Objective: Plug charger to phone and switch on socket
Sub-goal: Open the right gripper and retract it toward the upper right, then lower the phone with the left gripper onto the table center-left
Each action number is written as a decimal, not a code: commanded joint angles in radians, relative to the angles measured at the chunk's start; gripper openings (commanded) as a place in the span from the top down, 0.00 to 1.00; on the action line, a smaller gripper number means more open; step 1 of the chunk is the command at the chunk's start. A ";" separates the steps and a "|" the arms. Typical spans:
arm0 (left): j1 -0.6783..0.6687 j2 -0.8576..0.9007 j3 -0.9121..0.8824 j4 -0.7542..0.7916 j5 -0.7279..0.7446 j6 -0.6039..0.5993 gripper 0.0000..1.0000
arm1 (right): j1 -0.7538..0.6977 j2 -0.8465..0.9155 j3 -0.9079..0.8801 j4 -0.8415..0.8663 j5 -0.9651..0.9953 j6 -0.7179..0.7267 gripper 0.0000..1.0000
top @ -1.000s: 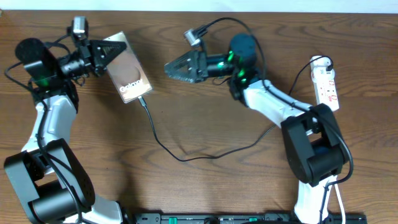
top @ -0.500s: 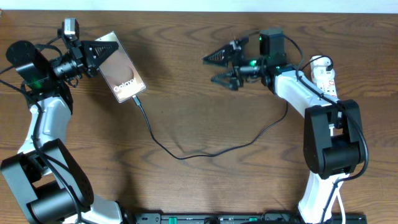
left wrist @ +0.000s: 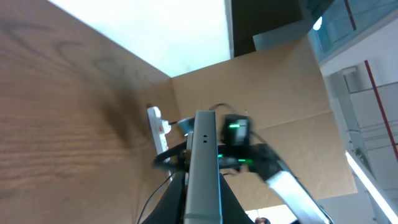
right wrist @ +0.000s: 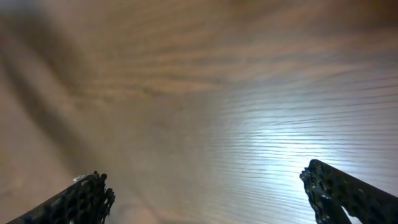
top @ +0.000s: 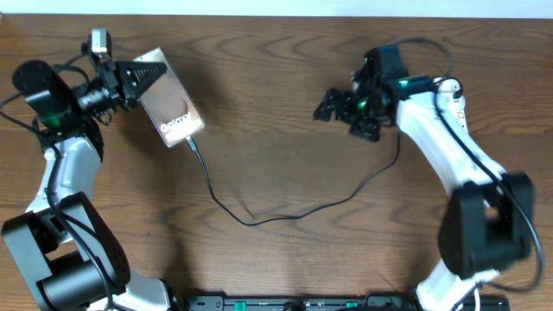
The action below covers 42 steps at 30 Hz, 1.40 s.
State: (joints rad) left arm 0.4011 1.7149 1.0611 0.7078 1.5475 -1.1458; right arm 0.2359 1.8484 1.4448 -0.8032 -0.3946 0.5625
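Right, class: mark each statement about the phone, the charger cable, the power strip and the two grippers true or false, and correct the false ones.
1. The left gripper clamps the flat bronze-brown rectangular phone. True.
2. The right gripper holds the long thin black charger cable. False: its fingers are spread wide with nothing between them, over the bare wooden table.
3. One end of the charger cable meets the phone's lower short edge. True.
4. The narrow white power strip lies right beside the phone. False: it lies at the far right of the table, by the right arm.
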 commanded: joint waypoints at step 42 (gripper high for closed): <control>-0.001 0.008 -0.393 -0.801 -0.759 0.551 0.93 | 0.170 -0.172 0.027 -0.057 0.292 0.009 0.01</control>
State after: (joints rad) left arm 0.4007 1.7206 0.6624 -0.0742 0.8257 -0.6014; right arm 0.3962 1.6817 1.4605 -0.8639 -0.1295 0.5510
